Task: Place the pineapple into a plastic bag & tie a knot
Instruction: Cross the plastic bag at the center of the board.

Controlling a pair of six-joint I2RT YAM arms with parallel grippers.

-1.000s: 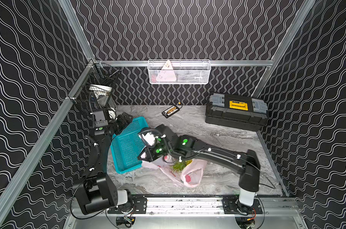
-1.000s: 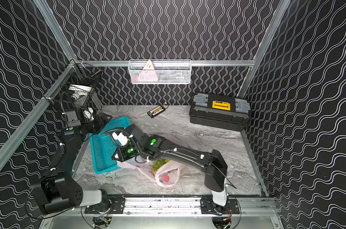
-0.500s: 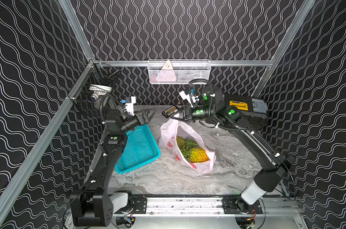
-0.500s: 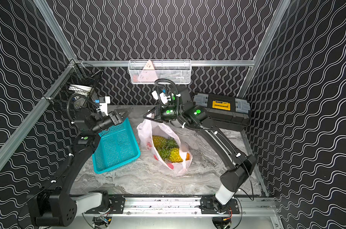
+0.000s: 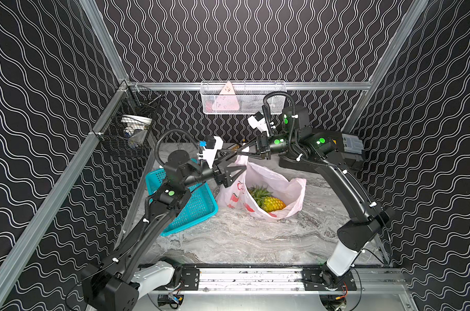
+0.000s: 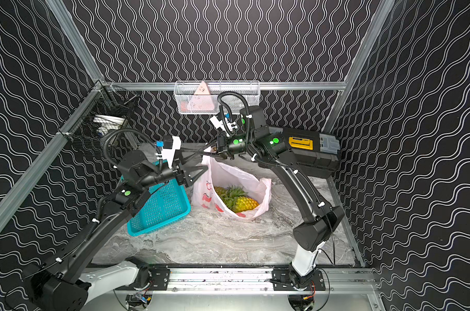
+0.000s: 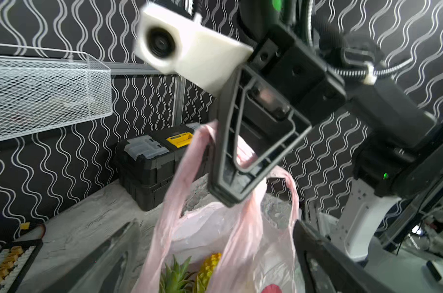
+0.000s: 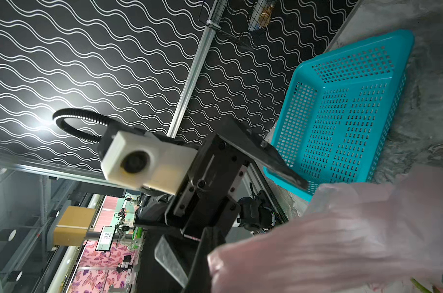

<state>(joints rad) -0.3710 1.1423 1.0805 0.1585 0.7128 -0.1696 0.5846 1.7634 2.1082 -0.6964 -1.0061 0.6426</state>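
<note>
Pineapple (image 5: 272, 203) inside plastic bag (image 5: 291, 187), apparently open

My right gripper (image 5: 240, 153) is pinched closed on the top of the plastic bag (image 5: 290, 185), holding that corner lifted while the rest sags on the marble table (image 5: 242, 242). I see the pineapple (image 5: 268, 202) lying inside the bag's open mouth. My left gripper (image 5: 237, 161), jaws spread wide, sits right at the bag's raised strip. The teal basket (image 5: 198, 207) is just beside the bag.
</note>
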